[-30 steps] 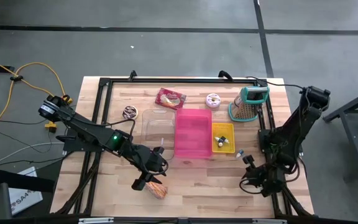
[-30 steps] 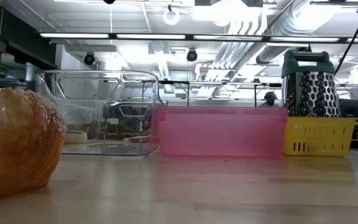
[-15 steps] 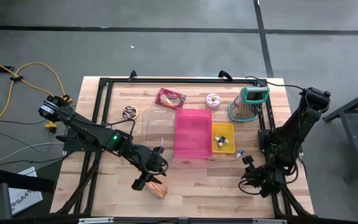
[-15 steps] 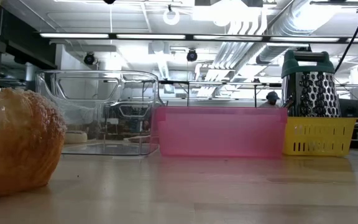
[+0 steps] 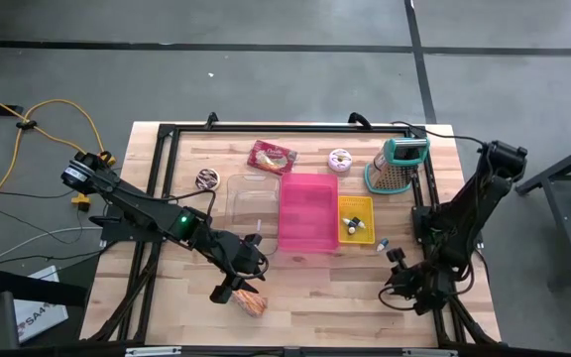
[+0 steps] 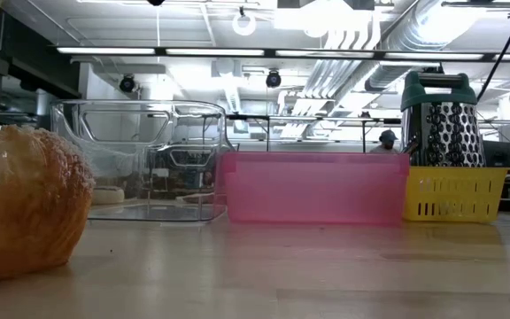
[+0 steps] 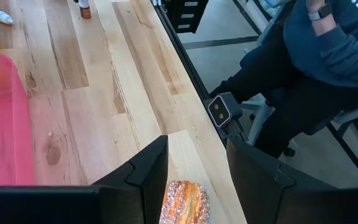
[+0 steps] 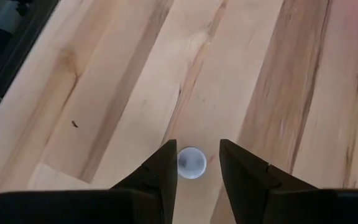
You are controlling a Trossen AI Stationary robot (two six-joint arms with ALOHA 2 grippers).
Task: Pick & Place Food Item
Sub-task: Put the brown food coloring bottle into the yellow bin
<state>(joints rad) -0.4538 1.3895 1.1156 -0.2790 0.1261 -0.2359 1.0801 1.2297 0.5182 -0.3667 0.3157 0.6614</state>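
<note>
1. High view: the left hand [image 5: 234, 291] hovers with parted fingers well above the sugar-crusted golden pastry [image 5: 251, 302] lying on the pale wooden surface [image 5: 315, 297], near its front edge.
2. The right hand [image 5: 393, 290] waits front-right, fingers narrowly apart, empty.

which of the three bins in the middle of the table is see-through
The clear plastic bin, on the pink bin's side toward the left arm. The pink bin is tinted and the small yellow basket is opaque lattice.

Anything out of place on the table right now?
One oddity: a small bottle lies loose on the bare table beside the yellow basket, not in it. The sugared pastry sits intact below the left claw.
</note>
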